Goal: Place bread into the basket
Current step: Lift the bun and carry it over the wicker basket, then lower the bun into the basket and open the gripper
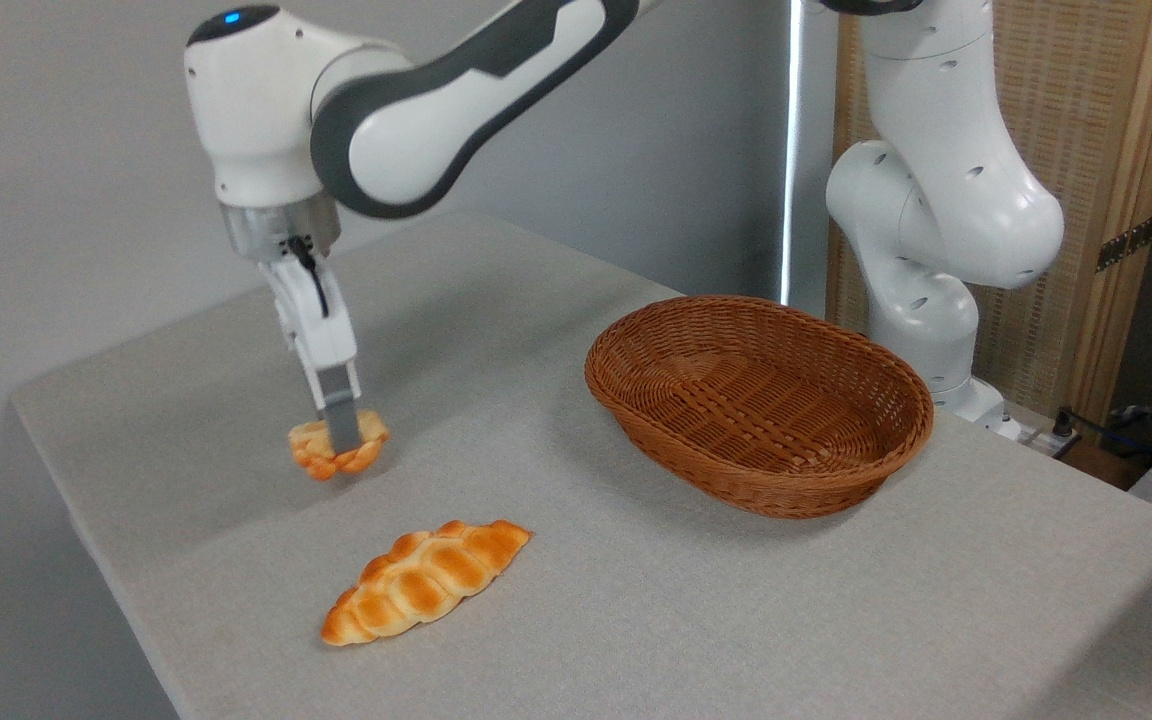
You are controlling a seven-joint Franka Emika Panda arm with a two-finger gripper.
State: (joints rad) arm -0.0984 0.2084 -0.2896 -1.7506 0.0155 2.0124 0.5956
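With the fingers [341, 432] clamped on the bun [337, 447], I'd lift straight, clear the wicker basket [696, 470] rim, then release low inside.

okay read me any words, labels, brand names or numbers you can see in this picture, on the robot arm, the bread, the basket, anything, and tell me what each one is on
There is no text to read.
Robot arm: no word or logo shows, only a blue light on top.
Small bun in the gripper, braided loaf, basket, table: no lettering.
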